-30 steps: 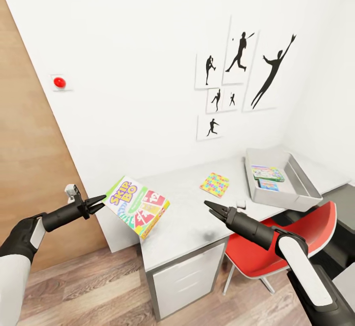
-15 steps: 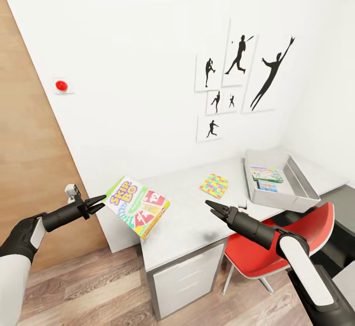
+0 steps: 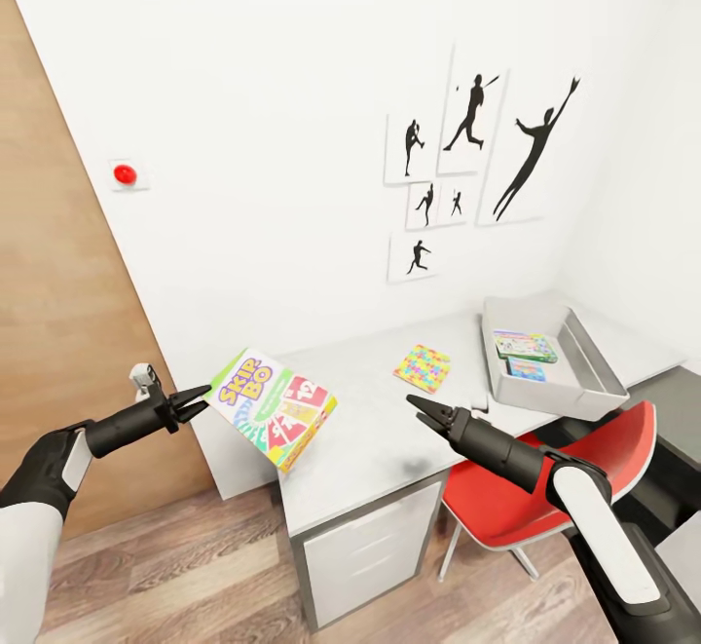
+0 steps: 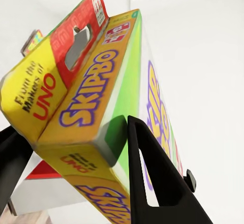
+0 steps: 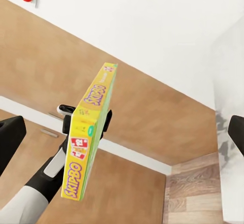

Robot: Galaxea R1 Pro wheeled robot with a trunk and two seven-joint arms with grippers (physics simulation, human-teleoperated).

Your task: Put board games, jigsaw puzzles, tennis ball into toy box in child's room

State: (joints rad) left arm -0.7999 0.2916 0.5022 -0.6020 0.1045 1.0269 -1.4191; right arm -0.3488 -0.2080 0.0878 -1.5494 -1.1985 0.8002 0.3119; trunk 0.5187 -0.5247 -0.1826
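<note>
The left end effector (image 3: 198,397) is clamped on one short edge of the Skip-Bo box (image 3: 276,408), which juts out flat and tilted beyond the near-left corner of the tabletop (image 3: 375,439). In the left wrist view the fingers (image 4: 152,178) pinch the box (image 4: 96,112) across its thin side. The box looks light and stiff, a glossy card carton, so held by one edge it could pivot or slip if swung fast; a hold nearer its middle would probably be steadier.

The right end effector (image 3: 421,407) hovers over the tabletop with its jaws wide open and nothing between them.

The toy box (image 3: 584,386) sits at the tabletop's far right end, well apart from the Skip-Bo box. It already holds a pale game with green (image 3: 526,345) and a small blue one (image 3: 527,369), leaving bare floor along its right half. A jigsaw puzzle (image 3: 424,367) lies on the tabletop between the held box and the toy box.

The tabletop is otherwise open, but the toy box's raised sloping walls must be cleared, and the red chair (image 3: 545,498) crowds the tabletop's near edge.
</note>
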